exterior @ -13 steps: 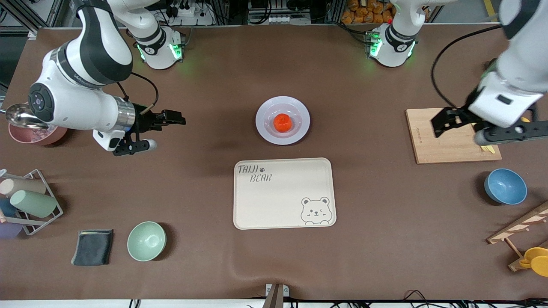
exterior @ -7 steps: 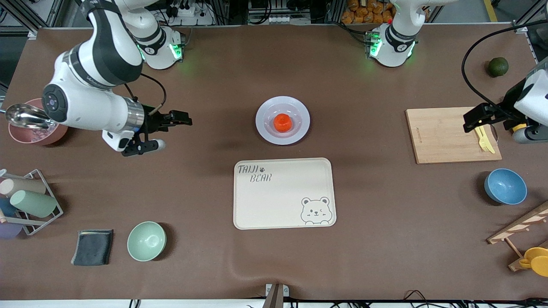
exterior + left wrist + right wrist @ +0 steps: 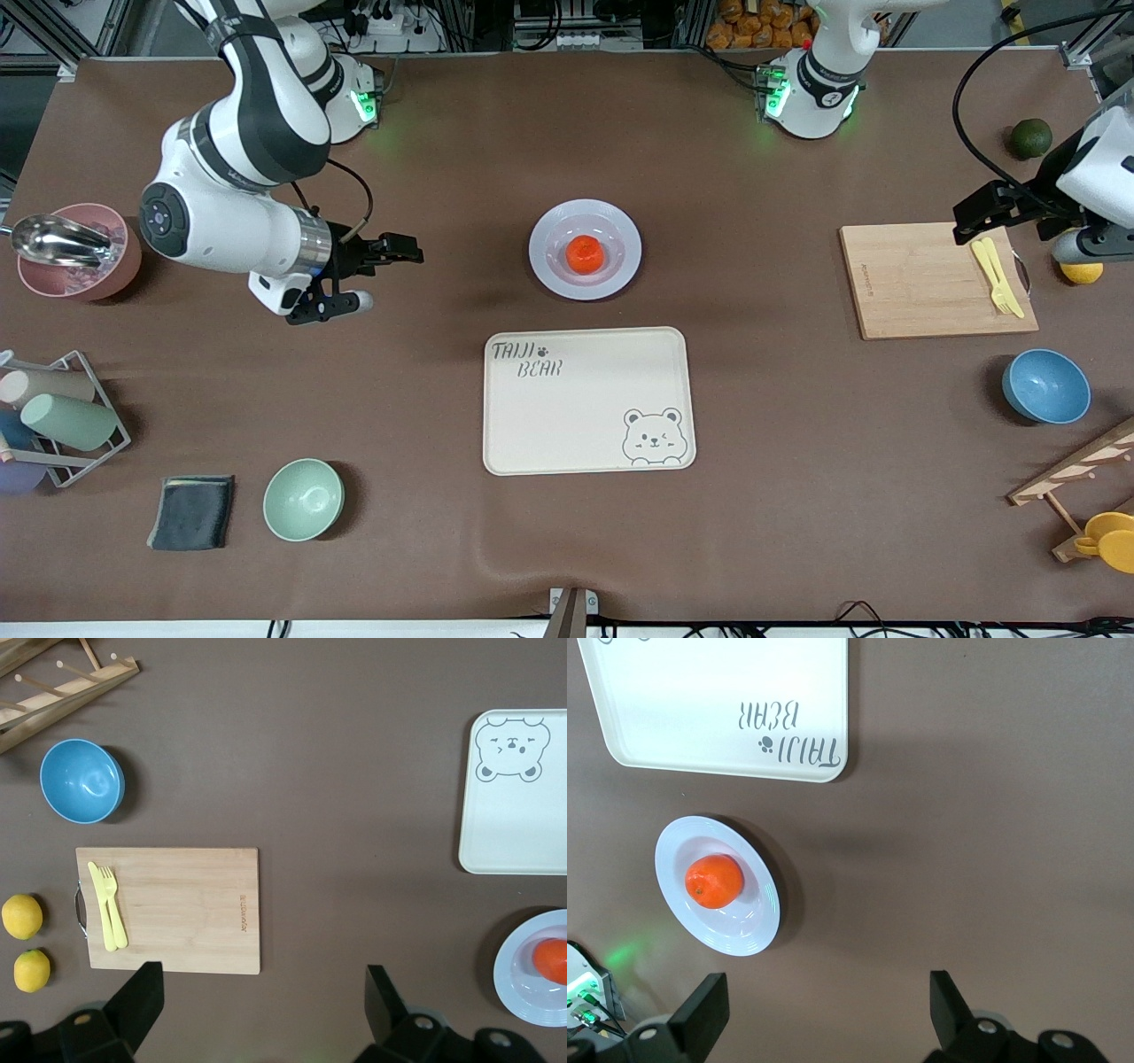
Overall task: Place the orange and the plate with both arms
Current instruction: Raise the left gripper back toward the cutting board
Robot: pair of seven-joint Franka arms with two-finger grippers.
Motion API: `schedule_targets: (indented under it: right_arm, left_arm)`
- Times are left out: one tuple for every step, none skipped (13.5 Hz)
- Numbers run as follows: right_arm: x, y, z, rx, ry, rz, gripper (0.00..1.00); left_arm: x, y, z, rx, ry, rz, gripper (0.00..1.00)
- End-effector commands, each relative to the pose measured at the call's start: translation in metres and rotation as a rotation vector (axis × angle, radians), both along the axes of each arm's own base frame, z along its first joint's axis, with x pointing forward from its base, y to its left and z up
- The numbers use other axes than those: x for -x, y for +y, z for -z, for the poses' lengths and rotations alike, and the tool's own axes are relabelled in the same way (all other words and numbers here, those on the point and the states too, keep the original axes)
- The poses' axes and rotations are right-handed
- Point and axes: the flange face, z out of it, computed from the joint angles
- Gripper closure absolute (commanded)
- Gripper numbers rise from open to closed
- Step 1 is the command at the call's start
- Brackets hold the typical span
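The orange (image 3: 585, 254) sits in the sunken centre of the pale plate (image 3: 544, 266), which lies mid-table, farther from the front camera than the tray. My right gripper (image 3: 392, 266) is open and empty, up over bare table between the plate and the pink bowl. The right wrist view shows the orange (image 3: 714, 881), the plate (image 3: 758, 935) and the open right gripper (image 3: 824, 1014). My left gripper (image 3: 982, 215) is open and empty over the cutting board's edge. The left wrist view shows it (image 3: 261, 1005) with the plate's rim (image 3: 512, 979) and the orange (image 3: 554, 960) at the frame edge.
A cream bear-print tray (image 3: 588, 400) lies nearer the camera than the plate. A wooden cutting board (image 3: 921, 283) with yellow cutlery (image 3: 997, 276), a blue bowl (image 3: 1045, 386), a lemon (image 3: 1081, 272) and a dark green fruit (image 3: 1031, 138) are at the left arm's end. A green bowl (image 3: 303, 499), cloth (image 3: 191, 511) and pink bowl (image 3: 75, 257) are at the right arm's end.
My right gripper has moved toward the plate. My left arm has swung off the cutting board toward the table's end, uncovering the cutlery and the green fruit. The orange and plate have not moved.
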Motion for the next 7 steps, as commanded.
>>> schedule_targets:
  right_arm:
    - [0.003,0.002,-0.001,-0.011,0.004,0.022,0.00]
    - [0.003,0.003,-0.001,-0.011,0.004,0.020,0.00]
    - [0.004,0.004,0.000,-0.012,0.006,0.018,0.00]
    - [0.004,0.005,0.000,-0.013,0.007,0.019,0.00]
    - [0.005,0.008,0.001,-0.029,0.016,0.026,0.00]
    - [0.006,0.012,0.006,-0.056,0.039,0.043,0.00]
    - [0.009,0.015,0.012,-0.076,0.060,0.055,0.00]
  left_arm:
    - [0.019,-0.001,0.000,0.028,0.010,0.004,0.00]
    - [0.021,-0.002,-0.002,0.044,0.008,0.003,0.00]
    - [0.021,0.001,-0.002,0.054,0.009,-0.004,0.00]
    - [0.021,0.000,-0.003,0.054,0.008,-0.003,0.00]
    - [0.021,0.000,-0.002,0.054,0.009,-0.003,0.00]
    - [0.021,-0.001,-0.002,0.054,0.009,-0.003,0.00]
    - [0.021,-0.002,-0.002,0.054,0.009,-0.004,0.00]
